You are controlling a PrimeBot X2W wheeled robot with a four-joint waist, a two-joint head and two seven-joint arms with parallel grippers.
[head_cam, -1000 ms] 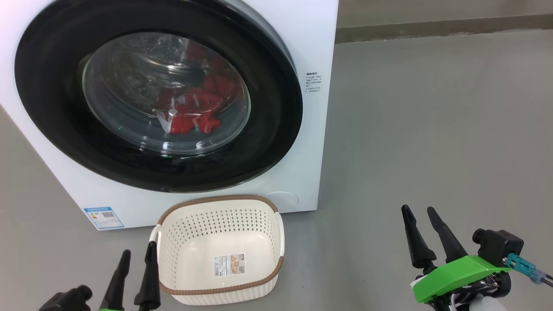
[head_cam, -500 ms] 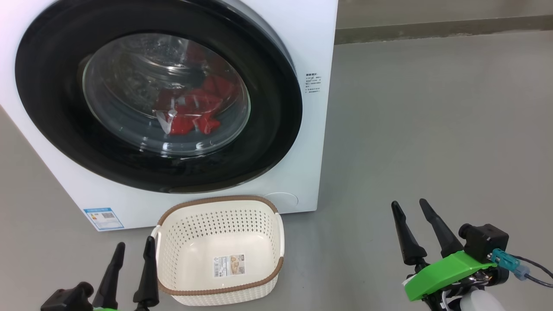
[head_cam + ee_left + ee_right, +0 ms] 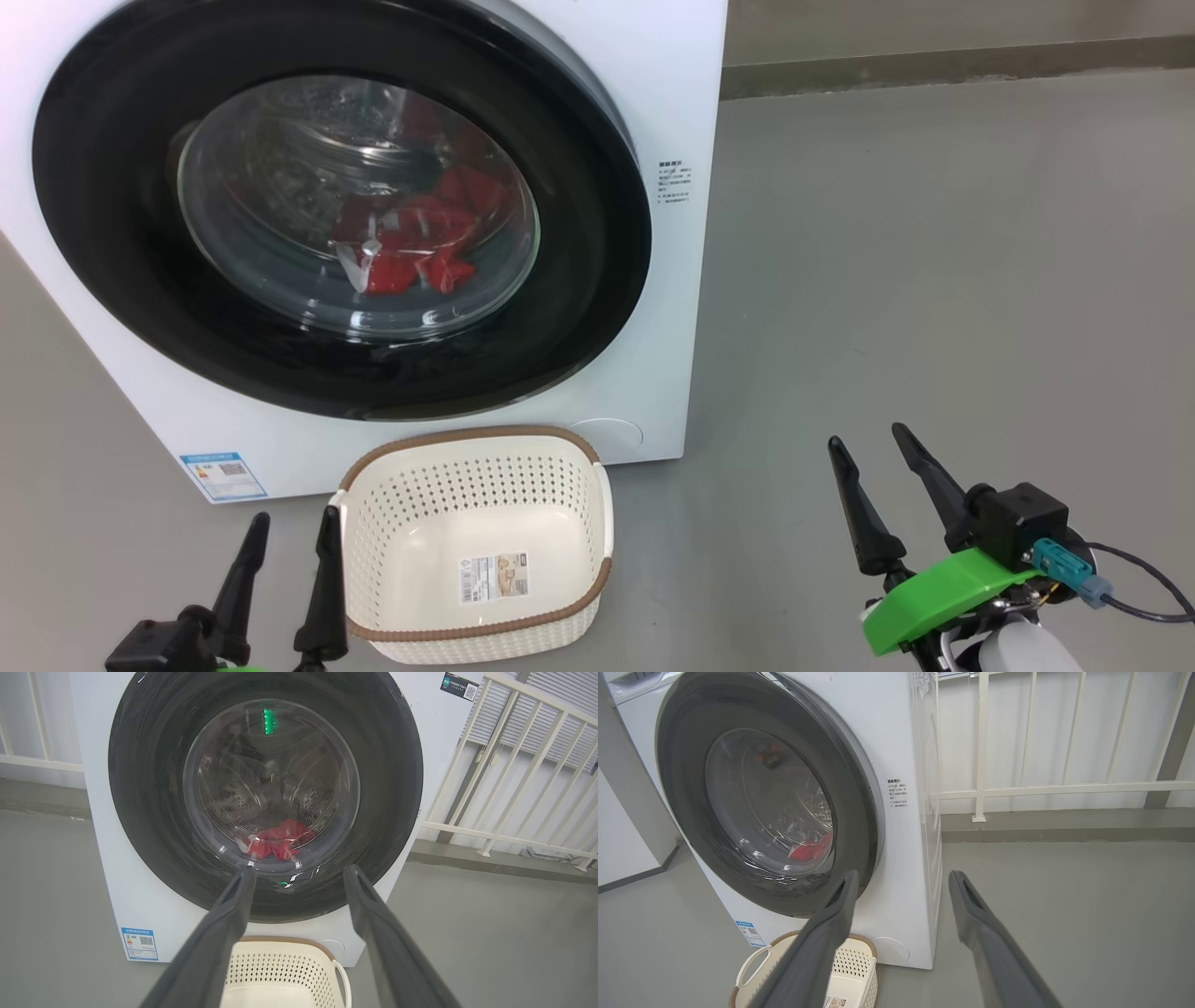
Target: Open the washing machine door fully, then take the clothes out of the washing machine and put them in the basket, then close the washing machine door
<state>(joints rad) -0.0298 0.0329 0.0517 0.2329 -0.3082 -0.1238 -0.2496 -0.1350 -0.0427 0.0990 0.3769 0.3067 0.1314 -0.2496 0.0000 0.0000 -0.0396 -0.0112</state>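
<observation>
hovering low — left gripper [image 3: 295, 513], right gripper [image 3: 865, 434] agape

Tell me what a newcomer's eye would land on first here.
The round glossy black door with its bulging glass window dominates the white boxy washing machine. Behind the glass lies a bright red garment. Before the machine stands an empty cream perforated plastic basket with a brown rim.

The washing machine [image 3: 667, 84] is white, with a glossy black-rimmed door [image 3: 121, 261] and a small blue label [image 3: 222, 474]. The clothes [image 3: 411, 247] inside it are red. The perforated basket [image 3: 439, 485] before it is cream with a brown rim.
</observation>
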